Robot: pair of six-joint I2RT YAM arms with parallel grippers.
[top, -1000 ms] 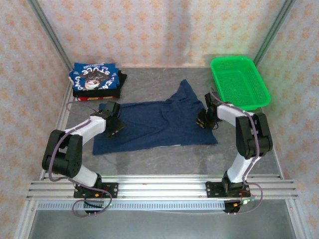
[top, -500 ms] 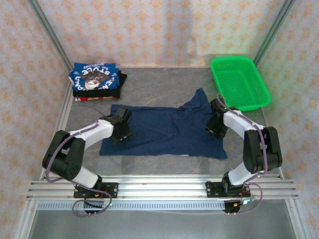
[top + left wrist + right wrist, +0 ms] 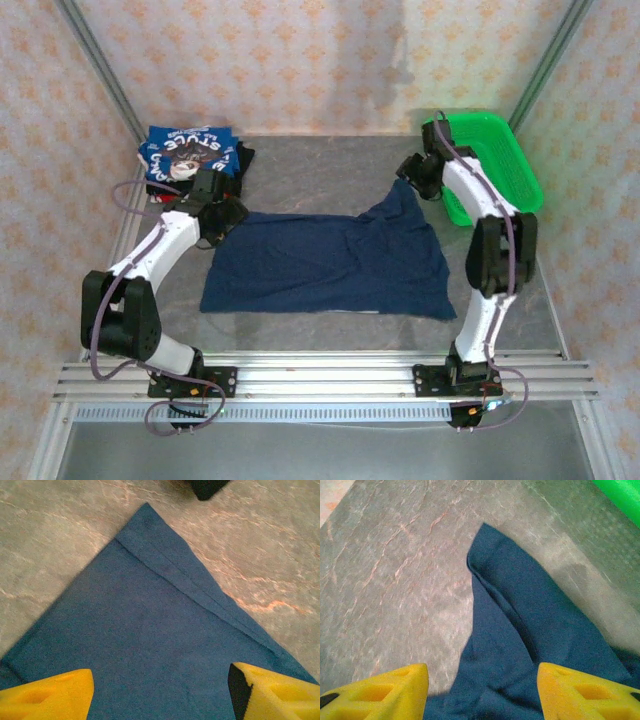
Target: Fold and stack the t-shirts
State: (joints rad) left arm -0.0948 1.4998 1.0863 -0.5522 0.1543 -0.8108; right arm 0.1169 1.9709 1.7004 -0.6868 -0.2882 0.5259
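Note:
A dark navy t-shirt point(image 3: 325, 262) lies spread on the grey table, its far right corner peaked up toward the basket. A folded stack of t-shirts point(image 3: 190, 160), blue with white lettering on top, sits at the far left. My left gripper point(image 3: 215, 212) hovers open over the navy shirt's far left corner point(image 3: 150, 525), yellow fingertips point(image 3: 55, 697) wide apart with nothing between them. Above the shirt's far right corner point(image 3: 492, 545) hangs my right gripper point(image 3: 412, 178), open too, with folded cloth below its fingers point(image 3: 590, 692).
A green plastic mesh basket point(image 3: 485, 165) stands at the far right, close beside the right arm. Patterned walls enclose the table on three sides. Bare grey tabletop point(image 3: 320, 165) lies between the stack and the basket.
Both grippers have let go of the navy shirt and moved up toward the far side, opening as they went. The shirt shifted rightward and now lies flatter.

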